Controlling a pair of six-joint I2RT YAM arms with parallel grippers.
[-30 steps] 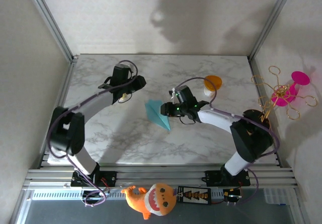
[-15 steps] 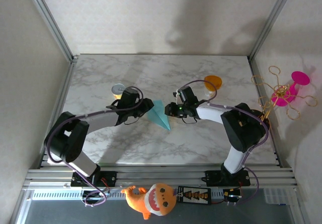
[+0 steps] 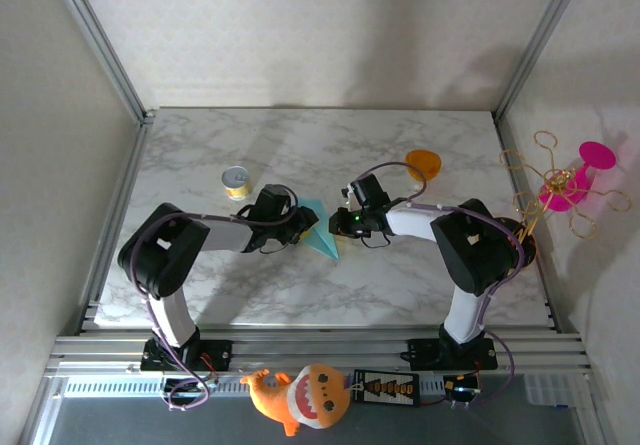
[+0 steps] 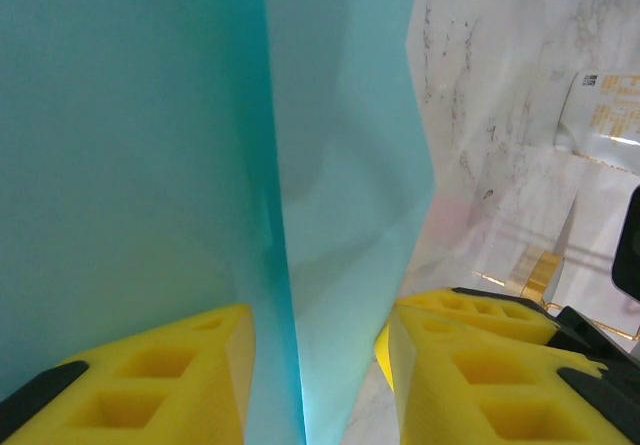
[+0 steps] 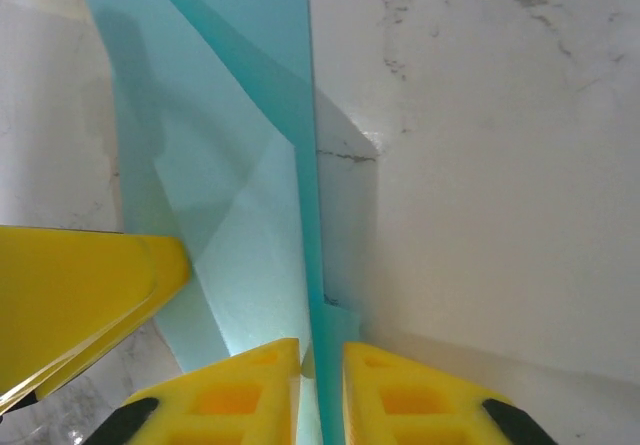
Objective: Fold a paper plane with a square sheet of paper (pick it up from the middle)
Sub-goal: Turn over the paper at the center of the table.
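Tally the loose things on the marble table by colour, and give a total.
Teal: 1, the paper plane
Yellow: 1, the small can
Orange: 1, the cup
Total: 3

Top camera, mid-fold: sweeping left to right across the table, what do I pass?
yellow can → left claw → teal folded paper → right claw → orange cup → gold-wire and pink ornament, past the table's right edge.
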